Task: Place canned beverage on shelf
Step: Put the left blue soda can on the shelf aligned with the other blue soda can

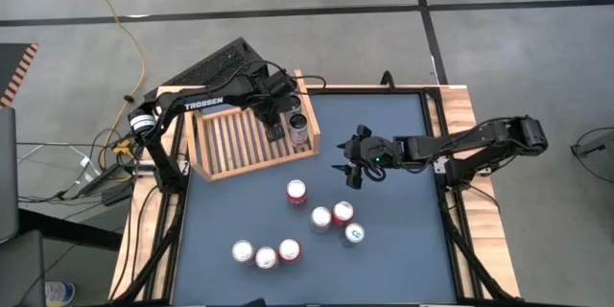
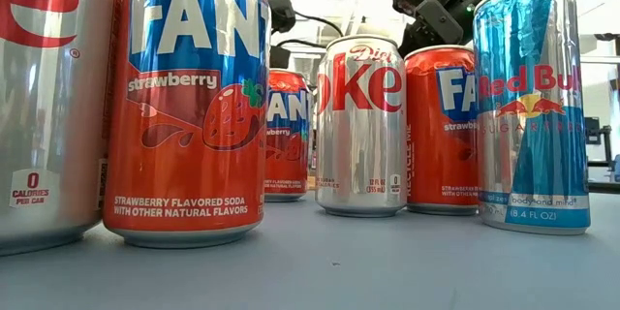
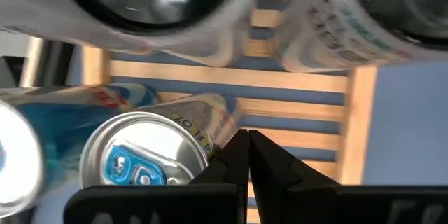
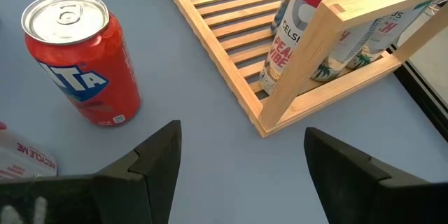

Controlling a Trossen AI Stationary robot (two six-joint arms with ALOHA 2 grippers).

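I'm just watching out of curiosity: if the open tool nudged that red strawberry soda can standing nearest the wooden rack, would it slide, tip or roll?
The red can stands upright on the smooth blue table, so a low push would probably slide it. It is taller than wide, so a push near the top might tip it; once down, its round body would likely roll. Its tab looks unopened, so it is probably full and heavy.

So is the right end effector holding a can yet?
No, in its wrist view the right end effector is open with only bare table between its fingers, and the red Fanta can stands apart, ahead of it.
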